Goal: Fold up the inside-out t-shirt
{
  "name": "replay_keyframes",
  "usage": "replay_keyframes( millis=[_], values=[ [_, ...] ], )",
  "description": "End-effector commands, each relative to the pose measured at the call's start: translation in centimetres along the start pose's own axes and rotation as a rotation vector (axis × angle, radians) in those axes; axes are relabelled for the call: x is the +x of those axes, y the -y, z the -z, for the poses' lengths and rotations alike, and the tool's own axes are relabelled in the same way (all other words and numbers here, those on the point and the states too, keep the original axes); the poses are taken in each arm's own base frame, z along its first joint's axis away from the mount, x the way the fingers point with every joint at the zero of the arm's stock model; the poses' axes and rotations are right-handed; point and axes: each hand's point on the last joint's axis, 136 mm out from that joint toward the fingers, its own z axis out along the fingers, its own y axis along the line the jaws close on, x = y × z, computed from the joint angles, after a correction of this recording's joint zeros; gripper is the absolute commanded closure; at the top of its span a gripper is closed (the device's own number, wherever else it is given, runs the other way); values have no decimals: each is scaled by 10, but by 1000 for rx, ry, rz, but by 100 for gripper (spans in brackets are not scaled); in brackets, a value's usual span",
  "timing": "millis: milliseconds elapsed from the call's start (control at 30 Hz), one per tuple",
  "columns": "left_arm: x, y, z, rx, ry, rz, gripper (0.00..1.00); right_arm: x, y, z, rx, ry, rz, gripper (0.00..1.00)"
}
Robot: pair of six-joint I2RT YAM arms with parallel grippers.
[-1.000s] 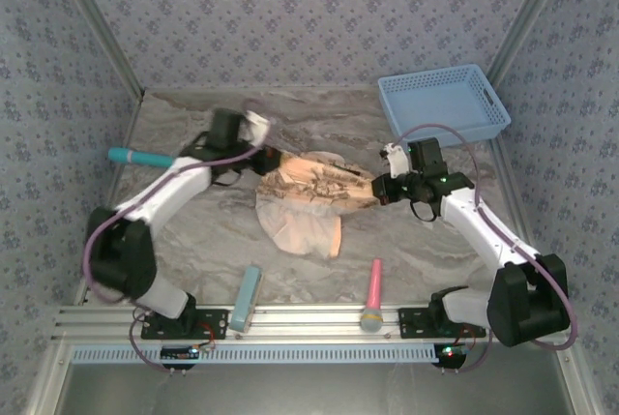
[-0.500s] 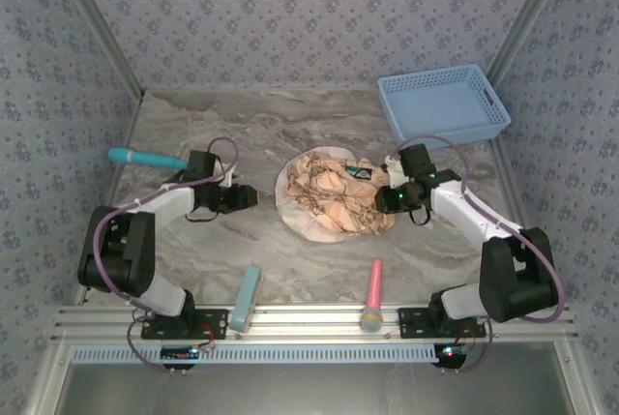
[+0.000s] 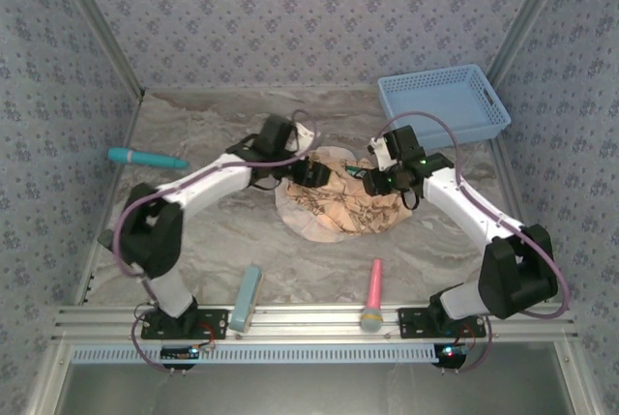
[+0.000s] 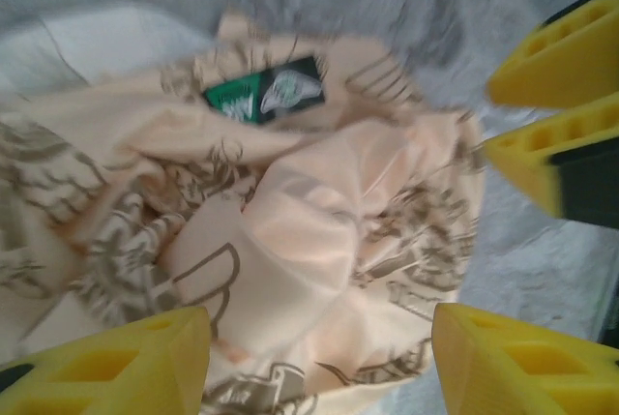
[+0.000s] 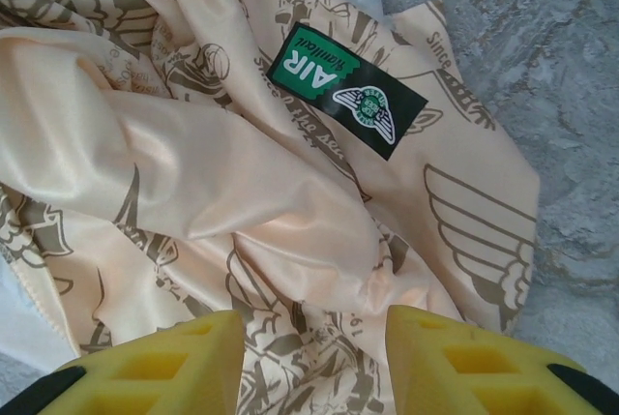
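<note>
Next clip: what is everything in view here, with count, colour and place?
inside-out t-shirt: one, peach-tan with brown print, crumpled mid-table
label: one, green and black, on the shirt
basket: one, blue, far right corner
teal stick: one, left edge
bar: one, pale blue, near edge, left
pink stick: one, yellowish head, near edge, right
table: one, grey marbled
left gripper: one, yellow jaws apart, over shirt
right gripper: one, yellow jaws apart, over shirt
</note>
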Motion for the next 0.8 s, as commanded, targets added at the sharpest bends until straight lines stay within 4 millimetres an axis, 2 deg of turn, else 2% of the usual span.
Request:
replay_keyframes(
  millis=[0,133,167,233,300,367,467,533,600,700,767],
  values=[
    [6,-27,-31,-95,-62,44,37,9,1,-29,-24,-29,-16,56],
    [11,-50,-56,-166,-107,110,38,19,7,-60,-48,-78,-61,57],
    [11,-56,-58,-186,-113,119,42,21,5,-67,-66,-86,-65,58],
    [8,-60,-55,-189,-107,126,66,27,1,-76,-94,-110,-70,63],
    [-1,-59,-43,-173,-67,124,86,28,-2,-80,-123,-116,-78,84],
    [-12,-58,-25,-147,-20,127,100,21,-4,-76,-151,-86,-73,97],
    [-34,-49,12,-42,65,163,100,-9,-11,-46,-246,18,-100,100],
    [-49,-40,42,20,123,170,100,-35,-17,-14,-329,117,-122,100],
    [-60,-27,76,69,180,155,100,-60,-22,26,-394,223,-115,100],
    [-76,-14,127,196,316,175,100,-79,-23,74,-448,342,-129,100],
    [-73,-17,149,230,381,207,100,-79,-21,89,-470,371,-165,100]
  ],
)
